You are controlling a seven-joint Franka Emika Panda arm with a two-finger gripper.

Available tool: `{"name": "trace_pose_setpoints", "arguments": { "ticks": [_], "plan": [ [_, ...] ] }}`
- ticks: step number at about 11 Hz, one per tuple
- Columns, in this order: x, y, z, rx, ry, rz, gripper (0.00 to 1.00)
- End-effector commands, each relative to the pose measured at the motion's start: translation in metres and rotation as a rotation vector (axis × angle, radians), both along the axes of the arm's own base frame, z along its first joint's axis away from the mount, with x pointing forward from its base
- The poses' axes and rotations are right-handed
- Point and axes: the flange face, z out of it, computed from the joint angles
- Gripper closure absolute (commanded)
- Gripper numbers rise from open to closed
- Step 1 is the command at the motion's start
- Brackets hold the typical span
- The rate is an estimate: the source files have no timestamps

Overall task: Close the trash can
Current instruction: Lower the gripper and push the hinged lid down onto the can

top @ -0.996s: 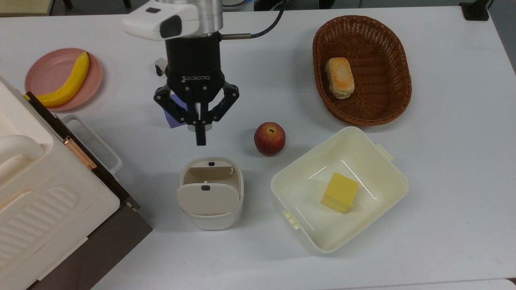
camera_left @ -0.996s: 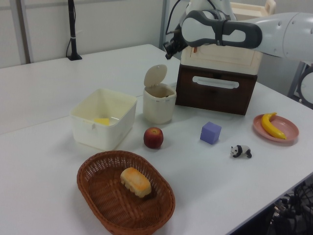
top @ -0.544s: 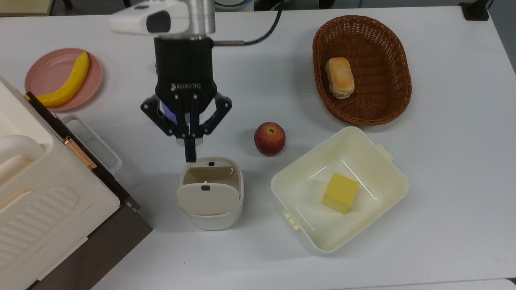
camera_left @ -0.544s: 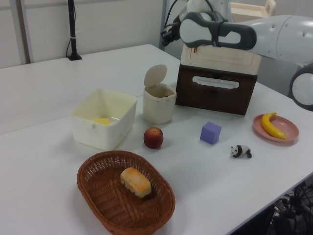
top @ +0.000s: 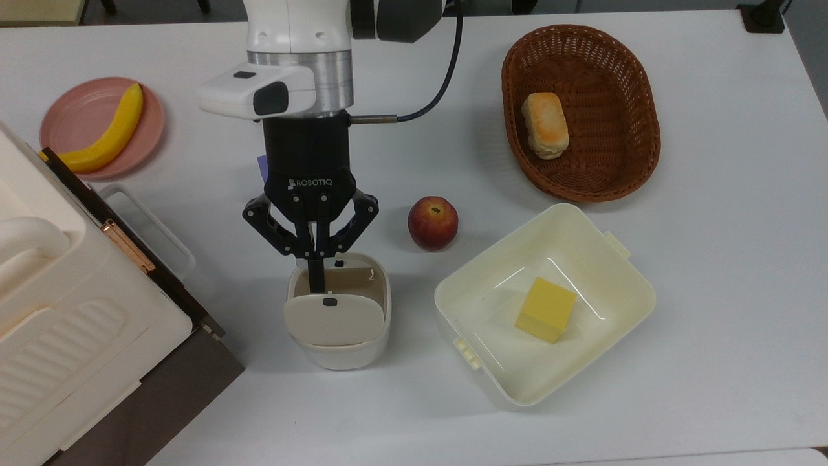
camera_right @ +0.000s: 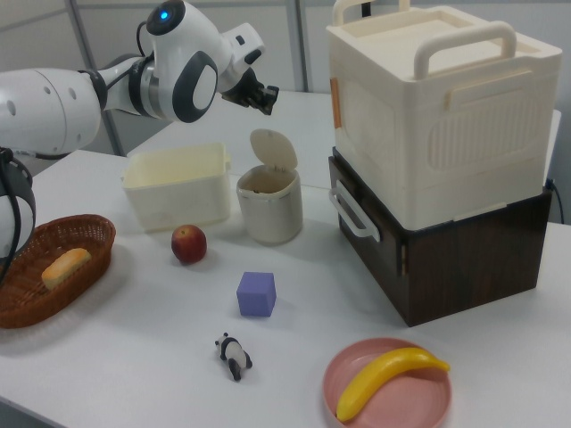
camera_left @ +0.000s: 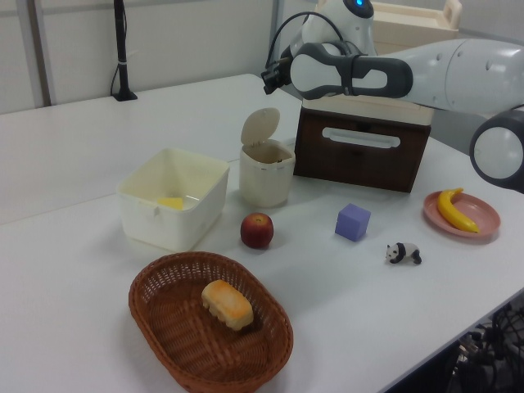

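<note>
Black two-finger end effector (top: 316, 285), fingers pressed together and gripping nothing, poised above the open mouth of the small cream-white rounded-square plastic trash can (top: 338, 336), on the side opposite the hinge. Flat hinged lid (top: 331, 318) upright, tilted back from the opening. Judged next: reach past the lid's top edge, then push it down over the rim. Plain white desk (top: 711, 259) beneath; red apple (top: 432, 222) just beside the can, square cream tub (top: 544, 304) beyond that, big white appliance (top: 58, 310) on the other side.

raised lid (top: 330, 319) blocking above trash can (top: 337, 343), appliance (top: 71, 310) close beside, apple (top: 433, 223) near
</note>
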Motion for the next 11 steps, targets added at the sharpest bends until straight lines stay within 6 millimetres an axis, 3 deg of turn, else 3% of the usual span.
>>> {"name": "trace_pose_setpoints", "arguments": {
  "ticks": [1,5,11],
  "plan": [
    [0.007,-0.006,-0.011,-0.033,0.001,-0.001,1.00],
    [0.012,-0.007,-0.033,-0.036,0.031,-0.001,1.00],
    [0.011,-0.014,-0.035,-0.038,0.035,-0.008,1.00]
  ]
}}
